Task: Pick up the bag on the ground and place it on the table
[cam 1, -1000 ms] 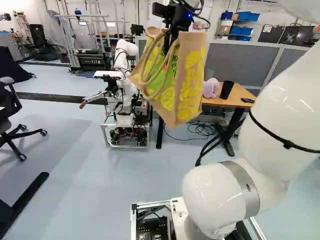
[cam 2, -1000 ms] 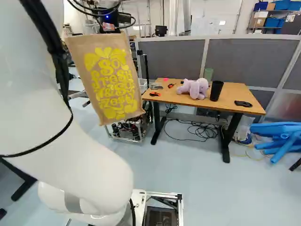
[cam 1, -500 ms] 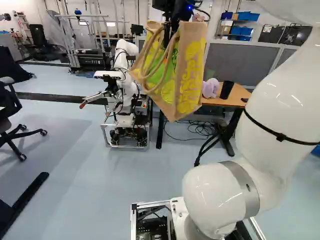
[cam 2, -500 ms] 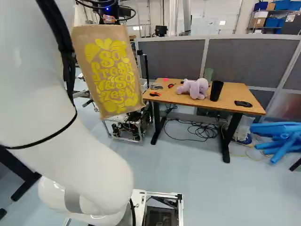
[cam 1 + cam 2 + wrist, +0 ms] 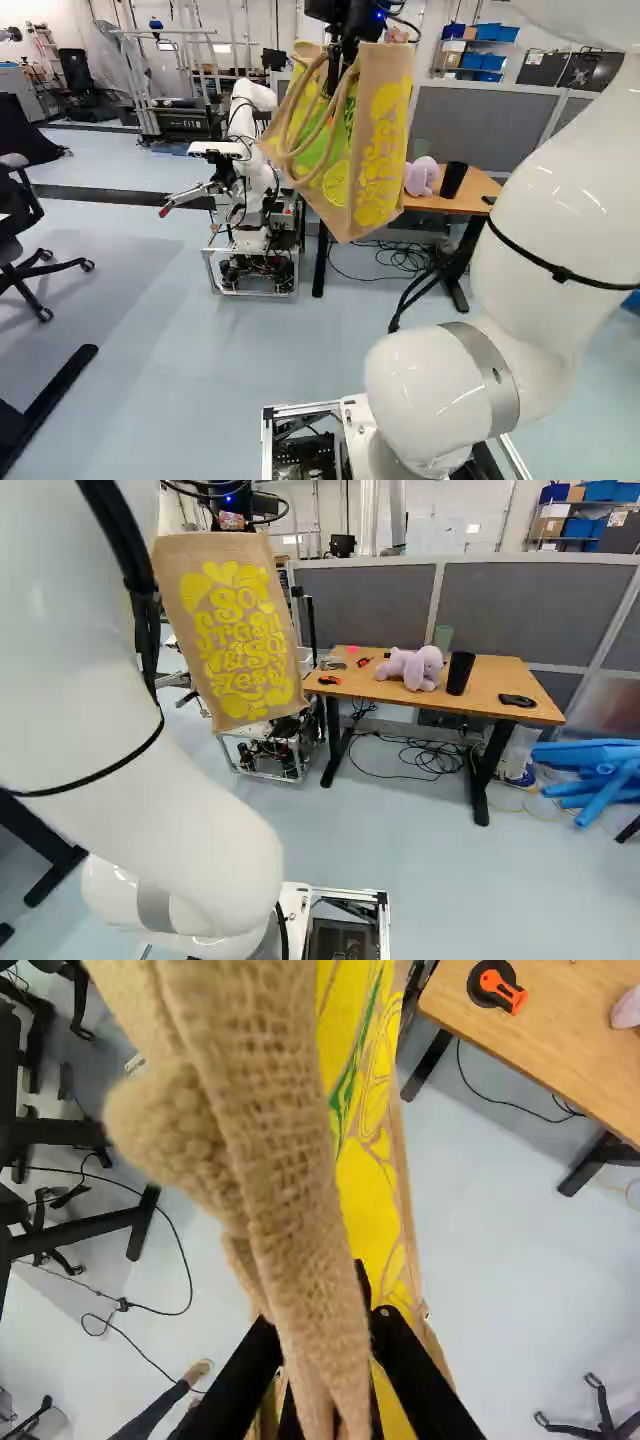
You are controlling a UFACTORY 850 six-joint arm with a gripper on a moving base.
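Bag (image 5: 378,150) and arm have shifted up a little in the left base view since the first earlier frame, then barely move; base same. Bag hangs in the air, tilted, under the gripper (image 5: 343,68).

Right base view: bag is off the left edge of the table (image 5: 500,682). Carry step, not yet over the top. Probably needs lift so its bottom clears the near left corner, then a slow swing in. Plush (image 5: 408,668) and cup (image 5: 460,673) could get knocked; tool (image 5: 329,680) by the left edge may tip the bag.

Wrist view: fingers closed on the handles (image 5: 290,1170), cloth between. Lower upright, release only once bottom sits flat.
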